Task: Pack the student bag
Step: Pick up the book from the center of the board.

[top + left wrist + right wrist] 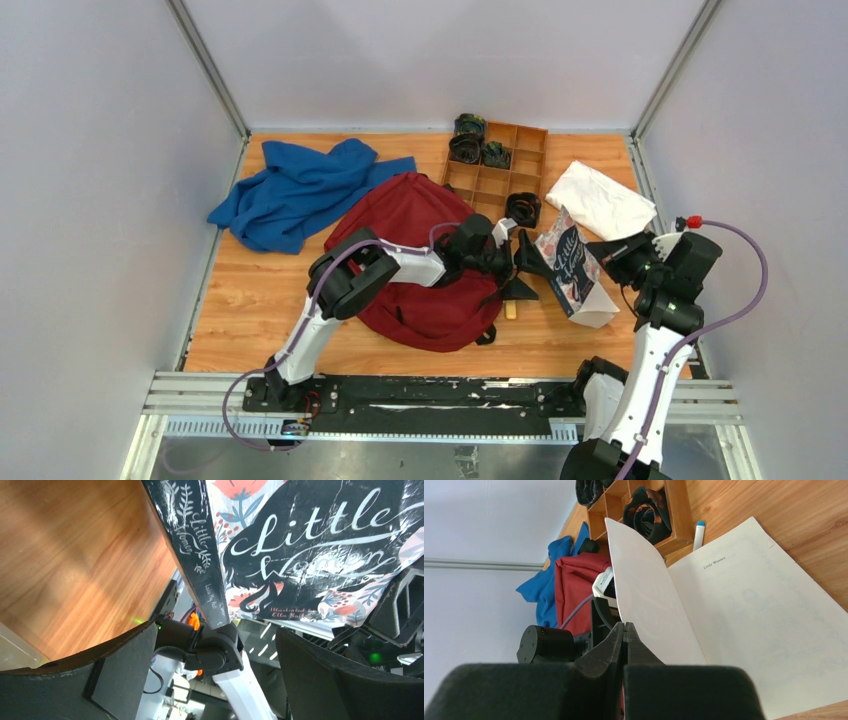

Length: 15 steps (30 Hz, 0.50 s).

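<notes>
The dark red student bag [415, 270] lies in the middle of the table; it also shows in the right wrist view [574, 590]. My left arm reaches over it to the right. My left gripper [533, 270] is open and empty, its jaws wide apart just left of the "Little Women" book [570, 265]. In the left wrist view the book's spine [192, 545] and cover [310, 545] stand just beyond the open gripper [215, 630]. My right gripper [602, 250] is shut on a stiff white leaf of the open book [644, 590], pinched at the tips [625, 626], holding that leaf lifted up.
A blue cloth [300, 190] lies at the back left, touching the bag. A wooden divider tray [525, 165] with dark rolled items stands at the back. A white folded cloth [600, 198] lies at the back right. A white marker [698, 532] lies beside the tray.
</notes>
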Each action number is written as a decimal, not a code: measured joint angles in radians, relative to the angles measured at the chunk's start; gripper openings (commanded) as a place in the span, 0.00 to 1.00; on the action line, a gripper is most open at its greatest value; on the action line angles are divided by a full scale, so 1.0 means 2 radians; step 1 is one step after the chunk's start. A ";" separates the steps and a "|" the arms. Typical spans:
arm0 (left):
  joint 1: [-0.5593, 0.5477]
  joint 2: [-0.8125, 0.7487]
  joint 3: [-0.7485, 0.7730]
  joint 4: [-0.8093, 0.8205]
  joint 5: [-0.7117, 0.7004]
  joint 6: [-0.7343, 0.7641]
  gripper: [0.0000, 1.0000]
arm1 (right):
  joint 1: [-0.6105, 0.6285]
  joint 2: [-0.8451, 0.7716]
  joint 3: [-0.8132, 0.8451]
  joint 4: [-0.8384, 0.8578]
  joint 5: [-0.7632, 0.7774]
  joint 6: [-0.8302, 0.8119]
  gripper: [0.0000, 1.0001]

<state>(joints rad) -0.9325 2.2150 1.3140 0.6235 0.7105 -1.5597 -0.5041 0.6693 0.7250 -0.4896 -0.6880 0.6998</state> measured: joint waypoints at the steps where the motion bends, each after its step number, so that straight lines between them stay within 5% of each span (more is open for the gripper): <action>1: 0.000 0.000 0.000 0.000 -0.004 0.000 0.94 | 0.000 0.000 0.000 0.000 0.000 0.000 0.00; 15: 0.000 0.023 0.015 0.016 -0.053 -0.008 0.92 | 0.000 0.017 -0.061 0.022 0.021 0.013 0.00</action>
<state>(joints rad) -0.9318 2.2616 1.3437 0.6559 0.6052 -1.5753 -0.5041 0.7033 0.6025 -0.4454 -0.6460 0.7254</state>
